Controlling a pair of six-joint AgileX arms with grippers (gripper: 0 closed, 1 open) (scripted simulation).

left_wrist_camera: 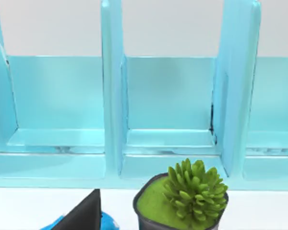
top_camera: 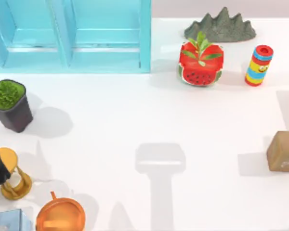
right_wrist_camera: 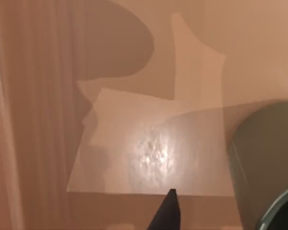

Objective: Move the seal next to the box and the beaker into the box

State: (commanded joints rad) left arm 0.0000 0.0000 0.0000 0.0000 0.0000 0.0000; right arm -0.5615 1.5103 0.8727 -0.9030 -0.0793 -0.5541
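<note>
Bench [top_camera: 135, 110] centre is left open, w/ wide free room from the middle to the near edge; far left is closed off by the blue box [top_camera: 72, 36]; left edge is crowded by plant pot [top_camera: 10, 105], hourglass [top_camera: 14, 175] & orange pot [top_camera: 60, 215]; far right is blocked by watermelon planter [top_camera: 200, 65], striped can [top_camera: 259, 65] & grey rock [top_camera: 220, 26]; the seal [top_camera: 284, 151] is set at the right edge.

White table [top_camera: 135, 115]: blue compartmented box [top_camera: 72, 36], tan-brown rounded block seal [top_camera: 283, 151], watermelon-patterned planter [top_camera: 200, 65], grey rock ridge [top_camera: 220, 26], striped cylinder [top_camera: 259, 65], dark potted plant [top_camera: 10, 105], wooden hourglass [top_camera: 13, 175].
</note>
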